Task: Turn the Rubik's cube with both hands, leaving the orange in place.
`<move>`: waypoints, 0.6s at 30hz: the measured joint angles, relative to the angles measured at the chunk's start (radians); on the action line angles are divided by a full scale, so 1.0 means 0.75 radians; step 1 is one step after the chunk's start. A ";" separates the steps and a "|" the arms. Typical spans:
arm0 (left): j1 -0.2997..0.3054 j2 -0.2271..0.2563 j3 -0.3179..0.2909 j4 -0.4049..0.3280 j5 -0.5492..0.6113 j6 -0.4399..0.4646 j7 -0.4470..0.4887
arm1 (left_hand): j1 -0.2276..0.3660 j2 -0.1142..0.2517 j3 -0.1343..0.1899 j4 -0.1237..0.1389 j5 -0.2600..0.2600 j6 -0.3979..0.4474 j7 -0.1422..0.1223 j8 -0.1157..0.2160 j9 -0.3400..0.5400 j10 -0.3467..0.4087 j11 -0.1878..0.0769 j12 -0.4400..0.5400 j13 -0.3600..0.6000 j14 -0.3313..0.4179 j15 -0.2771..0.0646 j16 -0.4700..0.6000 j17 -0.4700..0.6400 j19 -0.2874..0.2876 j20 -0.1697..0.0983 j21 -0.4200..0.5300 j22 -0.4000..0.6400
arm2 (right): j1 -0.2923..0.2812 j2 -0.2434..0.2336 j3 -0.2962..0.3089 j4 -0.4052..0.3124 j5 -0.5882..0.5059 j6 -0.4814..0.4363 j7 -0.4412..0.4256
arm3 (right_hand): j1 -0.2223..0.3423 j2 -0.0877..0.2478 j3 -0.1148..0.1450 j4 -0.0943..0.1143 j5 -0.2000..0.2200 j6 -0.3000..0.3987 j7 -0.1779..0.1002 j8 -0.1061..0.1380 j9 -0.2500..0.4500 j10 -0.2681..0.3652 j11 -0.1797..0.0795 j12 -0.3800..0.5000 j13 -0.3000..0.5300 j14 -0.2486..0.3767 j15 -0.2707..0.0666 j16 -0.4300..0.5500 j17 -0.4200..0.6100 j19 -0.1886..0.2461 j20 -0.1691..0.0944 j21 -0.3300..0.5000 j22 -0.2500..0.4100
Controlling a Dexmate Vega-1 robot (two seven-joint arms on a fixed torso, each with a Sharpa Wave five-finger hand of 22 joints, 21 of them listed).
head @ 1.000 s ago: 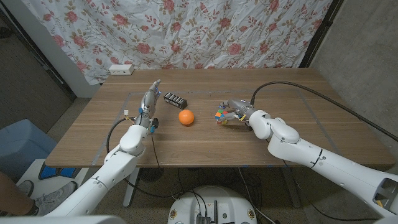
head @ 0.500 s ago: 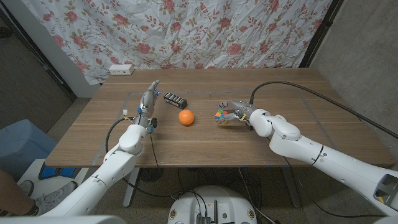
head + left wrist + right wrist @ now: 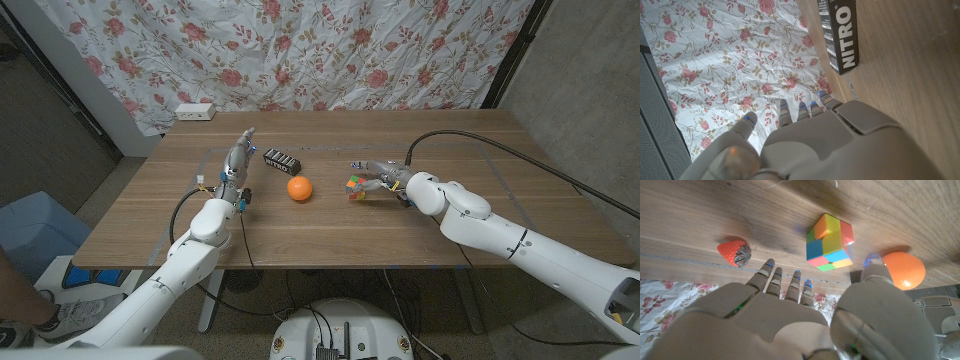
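A makeshift lab: floral sheet (image 3: 300, 50) backdrop, wooden table (image 3: 330, 230), trailing cables (image 3: 520, 160).

The table (image 3: 330, 225) is wood with a matt, streaked grain. The cube (image 3: 830, 242) looks like smooth, slightly glossy plastic. The orange (image 3: 299, 188) has a shiny skin. Both hands, left (image 3: 805, 145) and right (image 3: 790, 325), wear smooth matt grey plastic shells. The curtain (image 3: 300, 50) is flowered cloth.

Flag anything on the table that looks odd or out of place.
Nothing stands out. The Rubik's cube sits intact by the right hand, the orange and the dark Nitro box lie undisturbed, and nothing is spilled.
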 measured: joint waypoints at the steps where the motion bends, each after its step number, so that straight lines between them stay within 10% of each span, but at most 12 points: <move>1: -0.003 -0.001 0.002 0.007 0.000 0.000 0.000 | 0.000 0.000 0.000 0.000 0.000 0.000 0.000 0.000 0.000 0.000 0.000 0.000 0.000 0.000 0.000 0.000 0.000 0.000 0.000 0.000 0.000 | -0.004 0.000 0.009 0.006 0.014 0.012 -0.011 | -0.011 0.010 -0.004 0.004 -0.004 -0.003 -0.003 0.000 0.000 -0.004 -0.005 0.000 -0.002 -0.002 -0.002 0.000 0.000 0.005 -0.005 0.000 0.000; 18: -0.028 -0.014 0.015 0.090 -0.014 -0.035 -0.035 | 0.000 0.000 0.003 -0.003 0.000 -0.024 0.024 -0.006 0.000 0.000 0.000 0.000 -0.004 0.007 -0.007 0.000 0.000 0.012 -0.002 0.000 0.000 | -0.070 0.017 0.139 0.121 0.212 0.186 -0.193 | -0.156 0.040 -0.037 0.059 -0.064 -0.021 -0.007 0.006 -0.012 -0.018 -0.024 0.011 -0.045 0.013 -0.026 0.000 -0.016 0.103 -0.055 0.021 0.000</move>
